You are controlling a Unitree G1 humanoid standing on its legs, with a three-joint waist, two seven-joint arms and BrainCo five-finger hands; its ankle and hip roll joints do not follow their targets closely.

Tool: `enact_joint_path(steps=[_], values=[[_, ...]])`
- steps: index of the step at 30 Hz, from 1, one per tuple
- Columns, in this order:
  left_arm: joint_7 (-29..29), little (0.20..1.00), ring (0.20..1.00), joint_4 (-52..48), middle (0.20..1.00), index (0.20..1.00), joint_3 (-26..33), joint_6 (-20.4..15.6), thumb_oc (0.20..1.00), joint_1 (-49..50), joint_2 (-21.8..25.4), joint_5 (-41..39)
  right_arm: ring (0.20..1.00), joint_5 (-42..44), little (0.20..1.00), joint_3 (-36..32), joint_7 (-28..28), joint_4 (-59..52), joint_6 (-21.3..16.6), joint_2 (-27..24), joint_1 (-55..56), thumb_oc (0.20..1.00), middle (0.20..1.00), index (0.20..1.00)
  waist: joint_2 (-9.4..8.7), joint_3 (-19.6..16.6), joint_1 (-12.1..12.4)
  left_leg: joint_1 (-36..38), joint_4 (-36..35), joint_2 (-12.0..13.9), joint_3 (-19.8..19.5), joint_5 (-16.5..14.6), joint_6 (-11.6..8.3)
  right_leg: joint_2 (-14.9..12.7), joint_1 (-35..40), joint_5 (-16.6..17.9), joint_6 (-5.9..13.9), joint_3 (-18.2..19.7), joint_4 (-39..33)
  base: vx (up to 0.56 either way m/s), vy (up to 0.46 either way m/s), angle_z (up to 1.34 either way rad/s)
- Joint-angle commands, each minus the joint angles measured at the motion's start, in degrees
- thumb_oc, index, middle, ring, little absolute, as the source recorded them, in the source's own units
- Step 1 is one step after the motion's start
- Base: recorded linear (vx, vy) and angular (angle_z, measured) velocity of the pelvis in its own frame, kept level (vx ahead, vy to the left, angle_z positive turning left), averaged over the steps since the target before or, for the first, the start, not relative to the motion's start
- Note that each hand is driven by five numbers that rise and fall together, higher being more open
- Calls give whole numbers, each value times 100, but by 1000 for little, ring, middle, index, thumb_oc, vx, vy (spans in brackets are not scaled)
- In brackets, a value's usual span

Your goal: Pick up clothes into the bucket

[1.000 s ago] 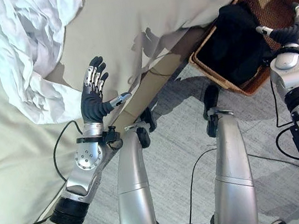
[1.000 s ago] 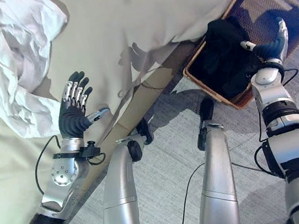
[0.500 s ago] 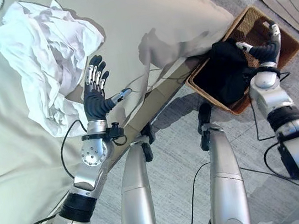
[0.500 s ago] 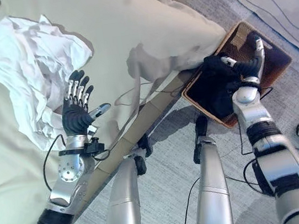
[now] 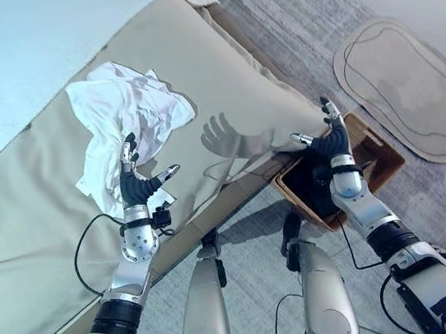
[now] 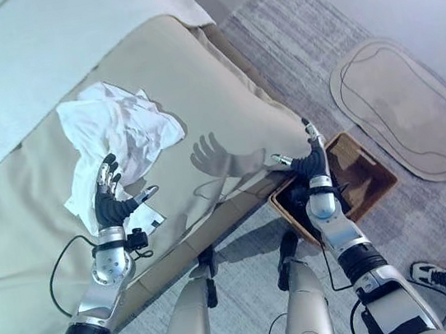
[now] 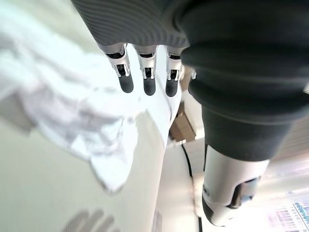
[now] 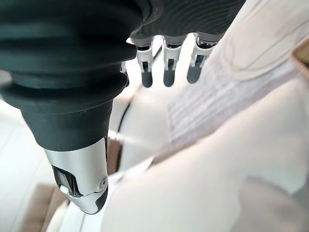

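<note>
Since a second ago your camera has pulled back and tilted, so more of the bed (image 5: 46,92) and an oval floor mat (image 5: 406,89) now come into sight. Your left hand (image 5: 133,185) hovers with fingers spread over the near edge of the crumpled white garment (image 5: 121,119) on the bed, holding nothing. Your right hand (image 5: 326,141) has lifted, open and empty, above the wicker basket (image 6: 364,169) beside the bed, a dark garment (image 5: 322,186) inside. Your left wrist view shows the straight fingertips (image 7: 148,85) above the white cloth.
</note>
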Motion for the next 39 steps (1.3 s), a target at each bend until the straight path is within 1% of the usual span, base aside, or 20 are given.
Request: enact_joint_path(steps=[1,4,6,7,8,11,16,19,22,25,26,27,28,30,32,34,36,37,38,39], values=[[221,1000,1000,141,1000,1000,202,2,1000,-10,187,511,1000,129,1000,47,268,-335,-235,246,202,1000,1000,1000,-310,-319,249,371,-407,186,50,138,-165,-308,741,746,595,36,-929,117,-3,18],[180,1000,1000,349,1000,1000,195,85,1000,18,205,709,1000,15,1000,334,541,-324,-189,341,449,1000,1000,1000,-375,-490,354,740,-637,180,-63,204,-171,-295,1208,777,629,-165,-1155,125,5,32],[217,1000,1000,464,1000,1000,260,208,1000,39,266,1046,1000,-4,1000,495,695,-281,-183,428,565,1000,1000,1000,-404,-617,440,938,-715,178,-104,191,-173,-301,1424,751,647,-267,-1237,108,22,23],[217,1000,1000,464,1000,1000,260,208,1000,39,266,1046,1000,-4,1000,495,695,-280,-183,429,564,1000,1000,1000,-404,-619,436,936,-718,176,-107,195,-172,-302,1426,756,648,-272,-1243,117,21,15],[310,1000,1000,613,1000,1000,300,298,1000,39,311,1244,1000,112,1000,580,802,-217,-183,595,649,1000,1000,1000,-443,-708,497,1069,-744,162,-98,163,-163,-297,1586,736,665,-310,-1288,95,35,10],[450,1000,1000,822,1000,1000,418,457,1000,125,324,1493,1000,342,1000,737,990,-153,-158,824,783,1000,1000,1000,-483,-840,565,1291,-818,130,-27,105,-141,-311,1804,724,693,-388,-1358,91,52,7],[724,1000,1000,1262,1000,1000,563,675,1000,208,367,1796,1000,265,1000,1025,1222,-294,-116,893,1044,1000,1000,1000,-613,-1084,587,1543,-915,160,28,43,-158,-276,2082,728,749,-475,-1471,94,31,6],[816,1000,1000,1463,1000,1000,641,730,1000,218,488,1875,1000,344,1000,1086,1295,-334,-117,897,1194,1000,1000,1000,-708,-1081,566,1520,-762,187,39,-50,-149,-262,2088,705,748,-438,-1447,19,3,1],[937,1000,1000,1552,1000,1000,724,811,1000,164,650,1938,1000,328,1000,1138,1326,-451,-129,807,1186,1000,1000,1000,-810,-903,548,1358,-428,171,43,-160,-140,-266,1986,673,726,-383,-1354,-55,18,-1],[1078,1000,1000,1468,1000,1000,830,842,1000,57,781,1912,1000,272,1000,1087,1274,-623,-146,652,1103,1000,1000,1000,-897,-540,533,1027,-68,187,50,-270,-90,-294,1666,681,704,-236,-1104,-148,47,-3],[1154,1000,1000,1455,1000,1000,857,846,1000,-46,821,1905,1000,256,1000,1024,1204,-657,-149,588,1041,1000,1000,1000,-945,-339,516,829,120,179,67,-316,-64,-310,1492,683,693,-174,-1002,-134,55,-10],[1157,1000,1000,1463,1000,1000,854,845,1000,-60,821,1905,1000,256,1000,1019,1204,-656,-148,588,1033,1000,1000,1000,-945,-337,520,808,146,177,68,-326,-61,-314,1475,679,694,-168,-988,-110,53,-14],[1197,1000,1000,1438,1000,1000,871,858,1000,-106,841,1905,1000,262,1000,962,1157,-702,-155,557,1009,1000,1000,1000,-964,-227,498,703,224,178,64,-349,-46,-327,1394,683,691,-145,-933,-89,34,-8],[1300,1000,1000,1478,1000,1000,858,900,1000,-318,879,1897,1000,282,1000,854,1065,-879,-194,487,935,1000,1000,1000,-990,-12,471,375,478,154,32,-385,-24,-370,1156,679,687,-107,-781,-127,48,-5],[1493,1000,1000,1547,1000,1000,811,947,1000,-583,1043,1973,1000,343,1000,800,940,-987,-254,411,811,1000,1000,1000,-1014,229,423,-51,765,157,21,-452,-16,-395,758,626,666,-48,-521,-148,51,-2],[1753,1000,1000,2021,1000,1000,686,1088,1000,-1049,1276,2053,1000,349,1000,820,801,-1254,-346,334,623,1000,1000,1000,-1105,457,296,-618,1106,140,44,-484,12,-416,211,644,635,42,-267,-148,87,0],[1844,1000,1000,2137,1000,1000,624,1114,1000,-1211,1322,2077,1000,321,1000,802,747,-1305,-374,319,571,1000,1000,1000,-1130,486,253,-837,1252,122,42,-514,29,-432,9,640,631,73,-158,-97,81,0],[2006,1000,1000,2184,1000,1000,611,1149,1000,-1425,1413,2066,1000,266,1000,781,646,-1482,-439,247,507,1000,1000,1000,-1145,639,186,-1183,1484,98,19,-572,45,-474,-293,615,628,116,10,-86,75,-2],[2007,1000,1000,2189,1000,1000,607,1148,1000,-1432,1414,2065,1000,266,1000,778,645,-1484,-437,246,507,1000,1000,1000,-1143,621,184,-1217,1506,98,16,-579,46,-476,-325,609,628,118,27,-91,88,3],[2147,1000,1000,2270,1000,1000,567,1216,1000,-1640,1495,2092,1000,214,1000,756,561,-1581,-472,203,486,1000,1000,1000,-1145,730,116,-1555,1742,49,-11,-644,79,-501,-633,583,623,158,244,44,39,3]])
